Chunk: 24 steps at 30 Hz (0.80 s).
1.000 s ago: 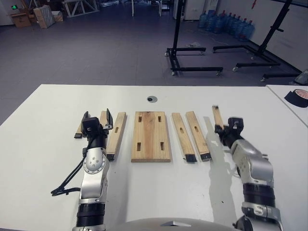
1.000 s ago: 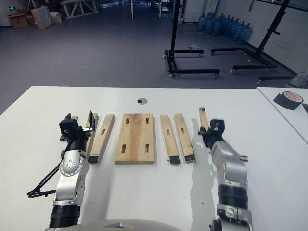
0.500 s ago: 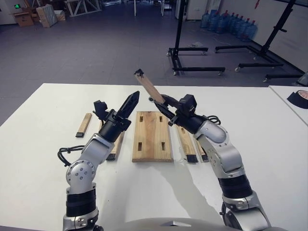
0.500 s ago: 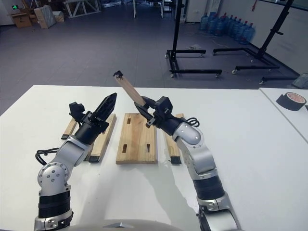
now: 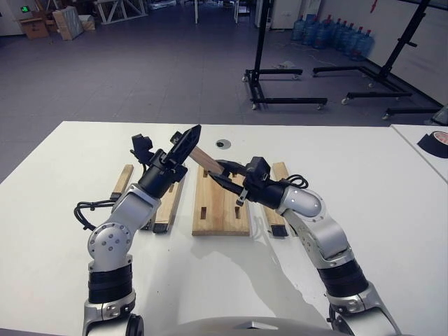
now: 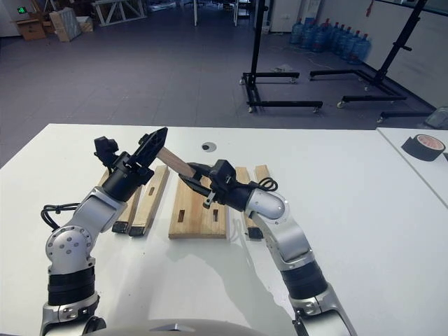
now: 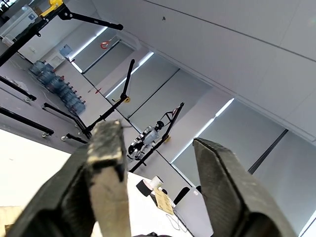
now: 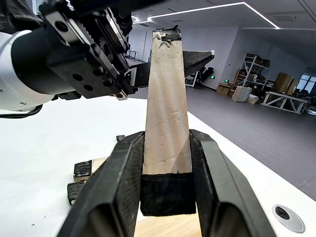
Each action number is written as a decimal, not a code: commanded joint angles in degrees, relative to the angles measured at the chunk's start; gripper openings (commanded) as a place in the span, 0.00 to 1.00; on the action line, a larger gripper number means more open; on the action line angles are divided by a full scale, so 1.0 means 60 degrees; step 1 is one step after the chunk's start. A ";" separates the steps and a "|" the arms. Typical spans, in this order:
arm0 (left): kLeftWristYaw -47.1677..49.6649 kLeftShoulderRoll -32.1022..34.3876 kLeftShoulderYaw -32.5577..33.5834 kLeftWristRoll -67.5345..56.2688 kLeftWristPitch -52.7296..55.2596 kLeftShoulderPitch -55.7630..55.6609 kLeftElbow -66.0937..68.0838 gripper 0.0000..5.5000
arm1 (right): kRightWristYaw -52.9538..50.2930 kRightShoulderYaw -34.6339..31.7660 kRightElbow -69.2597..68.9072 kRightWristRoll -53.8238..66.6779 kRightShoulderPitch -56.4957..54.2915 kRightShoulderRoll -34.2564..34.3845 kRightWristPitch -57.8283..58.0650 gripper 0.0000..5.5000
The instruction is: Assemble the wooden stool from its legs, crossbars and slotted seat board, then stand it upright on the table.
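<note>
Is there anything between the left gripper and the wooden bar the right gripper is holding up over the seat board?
Nothing visible. The right gripper holds the wooden bar tilted up above the seat board. The bar's capped tip is right at the open left gripper, with only air between them.

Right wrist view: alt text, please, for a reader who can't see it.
The right hand grips a narrow wooden bar by its black-capped end, with the bar's far tip at the open left hand. A white table with more wooden parts lies below.
</note>
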 commanded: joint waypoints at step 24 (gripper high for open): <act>-0.0707 -0.0137 -0.0917 0.3814 -0.1371 -0.0223 0.0777 0.07 | -0.0301 -0.0265 0.0376 0.0023 0.0268 -0.0139 0.0935 0.41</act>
